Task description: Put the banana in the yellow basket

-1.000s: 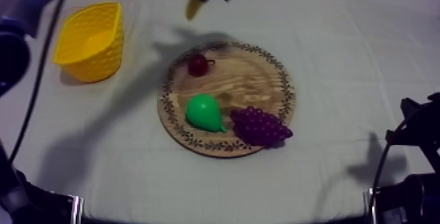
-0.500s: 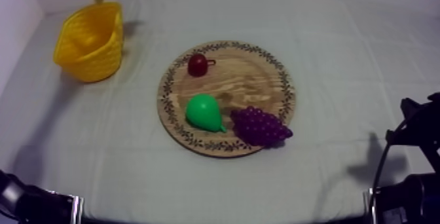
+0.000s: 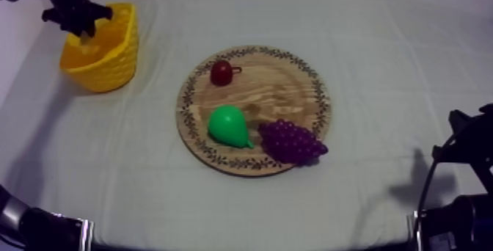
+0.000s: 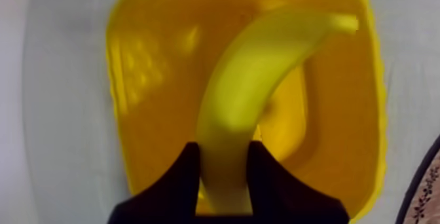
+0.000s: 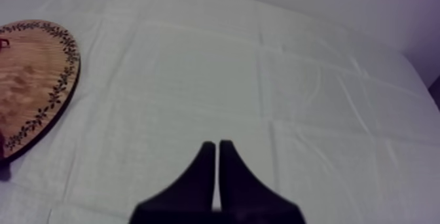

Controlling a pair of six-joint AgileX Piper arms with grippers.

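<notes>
Yellow banana hangs over the basket, gripped by our left pincer. Our right pincer is closed, empty.

Board: grained wood, matt. Basket: plastic, woven texture. Banana: smooth, slightly glossy. Tabletop cloth: matt, creased fabric.

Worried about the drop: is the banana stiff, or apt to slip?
Probably stiff: the banana juts unsupported from the left gripper without sagging. Its smooth skin may be slippery. Curved, it should rock rather than roll in the yellow basket.
</notes>
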